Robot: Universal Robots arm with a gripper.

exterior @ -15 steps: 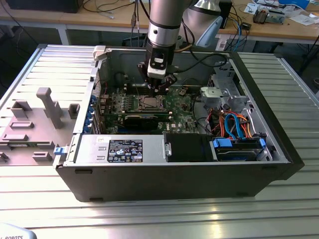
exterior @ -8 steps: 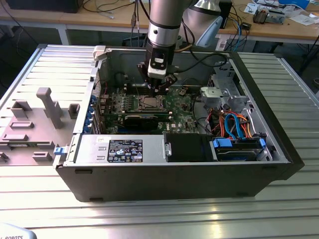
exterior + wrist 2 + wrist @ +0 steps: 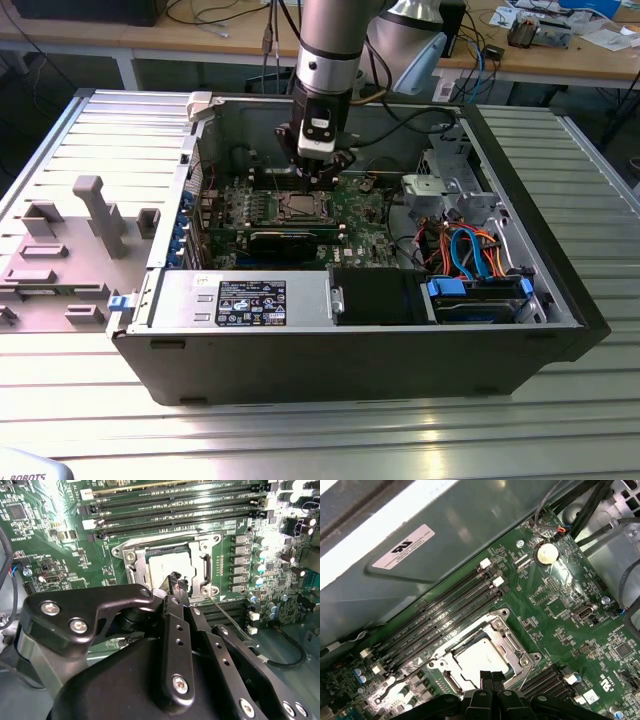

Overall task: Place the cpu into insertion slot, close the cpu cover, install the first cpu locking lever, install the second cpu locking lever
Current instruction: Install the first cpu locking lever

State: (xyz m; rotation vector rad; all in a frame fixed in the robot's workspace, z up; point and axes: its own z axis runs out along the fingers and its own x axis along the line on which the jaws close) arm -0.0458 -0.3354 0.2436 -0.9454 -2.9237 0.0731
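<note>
The cpu (image 3: 167,564) lies flat in the insertion slot (image 3: 165,539) on the green board, its silvery top showing through the window of the cpu cover (image 3: 140,565). That cover lies down over the chip. My gripper (image 3: 175,580) hovers at one edge of the socket with its black fingertips (image 3: 486,678) pressed together and nothing between them. A thin wire locking lever (image 3: 232,620) slants out from the socket's corner beside the fingers. In the exterior view the gripper (image 3: 318,178) hangs just above the socket (image 3: 300,207) inside the open computer case.
Black memory slots (image 3: 440,617) run along one side of the socket. A long black card (image 3: 290,243) lies in front of it in the exterior view. Case walls (image 3: 205,140), a drive cage (image 3: 445,190) and orange and blue cables (image 3: 475,250) surround the board.
</note>
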